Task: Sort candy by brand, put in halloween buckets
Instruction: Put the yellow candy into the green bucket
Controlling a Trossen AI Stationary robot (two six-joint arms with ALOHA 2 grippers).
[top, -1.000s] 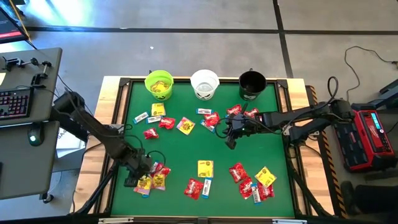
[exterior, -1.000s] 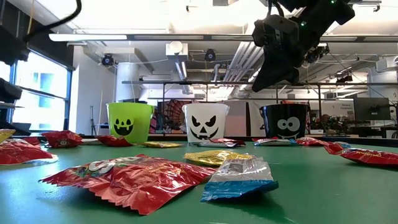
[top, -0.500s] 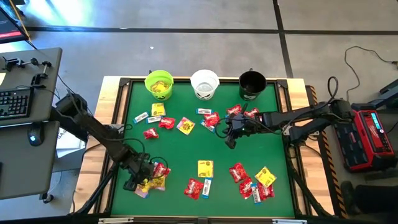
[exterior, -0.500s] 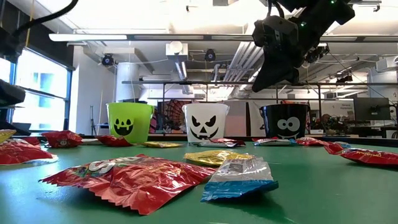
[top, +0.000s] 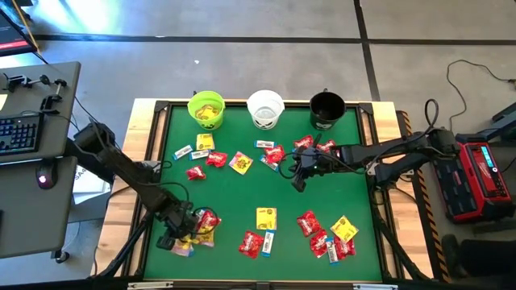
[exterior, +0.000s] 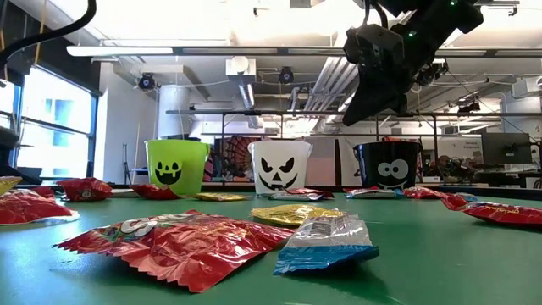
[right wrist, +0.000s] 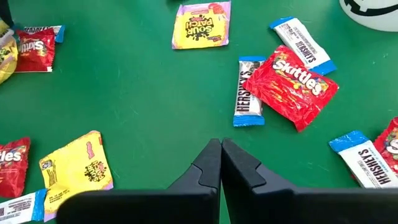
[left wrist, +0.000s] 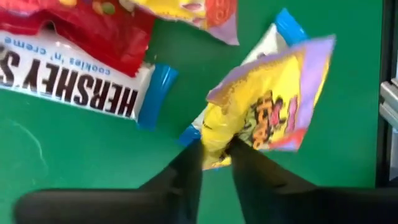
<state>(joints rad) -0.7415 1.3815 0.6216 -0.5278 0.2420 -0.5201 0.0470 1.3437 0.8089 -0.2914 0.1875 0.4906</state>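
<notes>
Three buckets stand at the table's far edge: lime green [top: 206, 109], white [top: 265, 108], black [top: 326, 109]. Yellow, red and blue-and-white candy lies scattered on the green mat. My left gripper [top: 174, 236] is down at a small pile near the near left corner, shut on a yellow packet [left wrist: 264, 102]. Beside it lie a blue-and-white bar [left wrist: 81, 87] and a red packet [left wrist: 87, 28]. My right gripper [top: 298, 182] hangs shut above the mat right of centre, touching nothing; the low view shows it [exterior: 351, 113] well above the table. My left gripper pinches the yellow packet by one crumpled end [left wrist: 214, 134] between its two fingertips, coming from above. The rest of the packet spreads away from the fingers over another blue-and-white bar [left wrist: 281, 28]. Whether it is lifted off the mat I cannot tell.
A raised dark rim [top: 153, 161] frames the mat. Candy clusters [top: 310, 147] lie by the black bucket, at the near right [top: 330, 235] and at the near middle [top: 260, 234]. Below my right gripper the mat is bare [right wrist: 155, 93]. A desk with a keyboard [top: 20, 133] stands left of the table.
My left gripper has moved a little toward the table's near edge at the candy pile, and its arm has swung with it. My right arm has kept still.
</notes>
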